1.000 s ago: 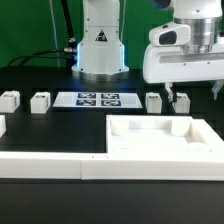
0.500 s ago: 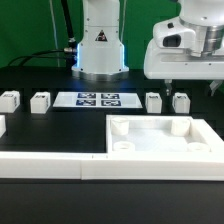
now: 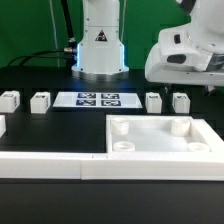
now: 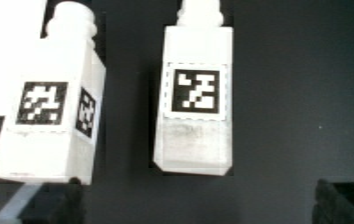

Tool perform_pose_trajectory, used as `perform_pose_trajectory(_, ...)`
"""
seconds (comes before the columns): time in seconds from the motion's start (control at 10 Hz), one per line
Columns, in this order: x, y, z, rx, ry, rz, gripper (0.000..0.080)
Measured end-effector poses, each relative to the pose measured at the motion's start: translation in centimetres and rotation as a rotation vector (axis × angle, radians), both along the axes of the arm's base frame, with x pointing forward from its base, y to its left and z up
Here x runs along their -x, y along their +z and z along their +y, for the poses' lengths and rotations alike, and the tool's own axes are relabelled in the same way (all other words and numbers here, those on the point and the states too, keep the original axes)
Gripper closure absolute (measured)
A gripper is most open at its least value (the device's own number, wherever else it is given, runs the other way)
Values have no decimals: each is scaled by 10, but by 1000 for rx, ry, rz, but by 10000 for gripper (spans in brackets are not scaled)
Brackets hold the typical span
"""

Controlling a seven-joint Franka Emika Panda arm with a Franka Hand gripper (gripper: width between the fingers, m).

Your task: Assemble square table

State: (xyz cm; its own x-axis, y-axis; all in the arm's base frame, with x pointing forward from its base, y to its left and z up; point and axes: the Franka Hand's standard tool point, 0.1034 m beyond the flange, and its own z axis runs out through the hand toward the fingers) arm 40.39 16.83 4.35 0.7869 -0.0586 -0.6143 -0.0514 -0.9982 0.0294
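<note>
1. Nothing is joined yet. The slab (image 3: 160, 140) of the square table lies flat on the bench (image 3: 30, 125), just behind the barrier wall (image 3: 50, 165). Its corner sockets face up and are all empty.
2. All four legs lie loose. The first leg (image 3: 8, 100) and second leg (image 3: 40, 101) are on the exterior view's left of the marker board (image 3: 98, 99). The third leg (image 3: 153, 101) and fourth leg (image 3: 180, 101) are on its right.
3. The pincer (image 4: 192, 205) hangs above that right-hand pair, spread wide and holding nothing.
4. By my reckoning every leg has yet to be fetched and seated.

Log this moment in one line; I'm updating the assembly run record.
gripper: open, empty, above two legs | legs: all four loose, none fitted | slab: sockets up, all empty
</note>
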Motion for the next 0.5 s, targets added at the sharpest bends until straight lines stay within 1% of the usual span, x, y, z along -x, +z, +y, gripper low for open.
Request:
perform_pose_trajectory(0.1,1,-1,-1,3,0,35,151)
perform_pose_trajectory(0.2,5,-1,-3,8,4,101,151)
perform_pose_trajectory(0.3,6,-5,-3,14,2,155,151)
perform_pose_trajectory(0.4,15,-15,7,16,16,178,151)
perform_pose_trajectory(0.5,18,-16,8,15,11,186,151)
